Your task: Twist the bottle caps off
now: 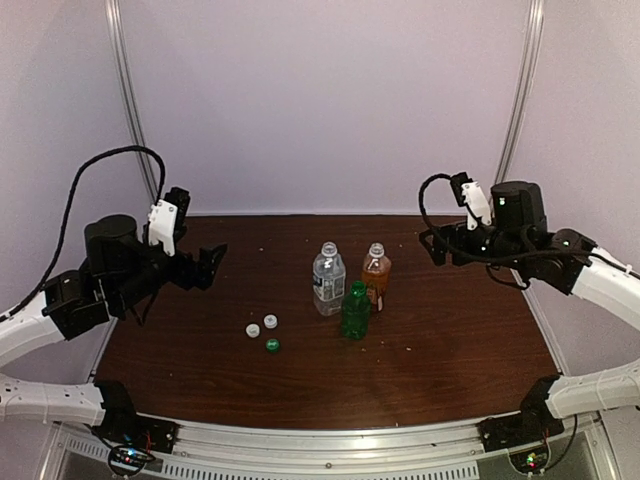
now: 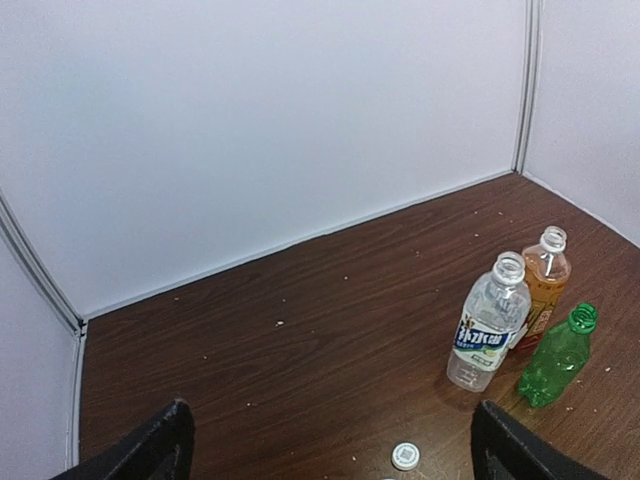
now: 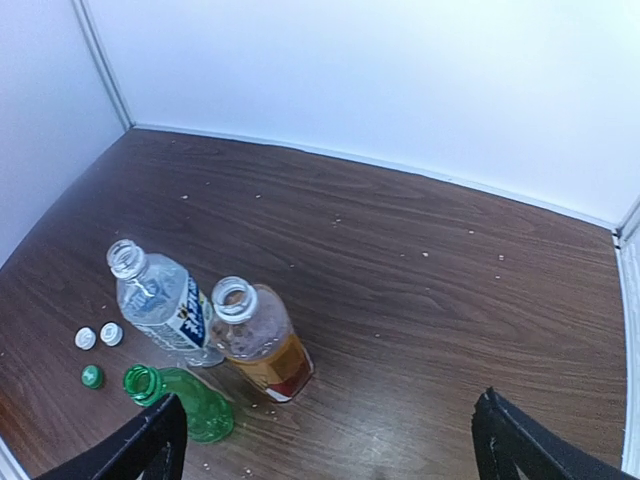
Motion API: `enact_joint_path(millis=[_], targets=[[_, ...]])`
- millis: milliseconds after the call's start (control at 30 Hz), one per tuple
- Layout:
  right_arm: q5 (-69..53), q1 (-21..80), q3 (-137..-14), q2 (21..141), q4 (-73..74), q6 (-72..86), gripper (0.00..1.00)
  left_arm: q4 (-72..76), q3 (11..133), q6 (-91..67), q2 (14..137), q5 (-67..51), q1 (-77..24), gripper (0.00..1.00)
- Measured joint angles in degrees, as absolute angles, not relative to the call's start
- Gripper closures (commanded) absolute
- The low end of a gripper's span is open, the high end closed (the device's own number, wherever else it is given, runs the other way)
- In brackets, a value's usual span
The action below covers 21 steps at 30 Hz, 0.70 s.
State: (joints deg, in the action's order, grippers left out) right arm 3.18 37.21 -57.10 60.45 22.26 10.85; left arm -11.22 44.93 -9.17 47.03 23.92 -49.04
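On a dark wooden table (image 1: 450,370) walled in white, we see the clear water bottle (image 1: 328,280) standing upright, with the amber bottle (image 1: 376,272) just to its right and the green bottle (image 1: 355,312) just on its near side. All three have their long axes vertical and their open mouths up. The three bottle caps (image 1: 271,321) lie to its left, seemingly flat, nearer our left gripper (image 1: 210,266). That and the right gripper (image 1: 434,248) hover spread wide, holding nothing, well apart from it.

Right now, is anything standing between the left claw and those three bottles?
Nothing visible does. Only bare table lies between the left claw and the bottles. The three loose caps lie closer to the near edge, off that line.
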Motion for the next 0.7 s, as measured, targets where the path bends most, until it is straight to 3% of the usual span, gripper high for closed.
enact_joint_path(millis=[700], targets=[[10.0, 34.2, -52.1, 50.1, 25.1, 10.5, 0.0, -10.5, 37.4, -12.3, 39.3, 23.0, -41.8, 0.02]])
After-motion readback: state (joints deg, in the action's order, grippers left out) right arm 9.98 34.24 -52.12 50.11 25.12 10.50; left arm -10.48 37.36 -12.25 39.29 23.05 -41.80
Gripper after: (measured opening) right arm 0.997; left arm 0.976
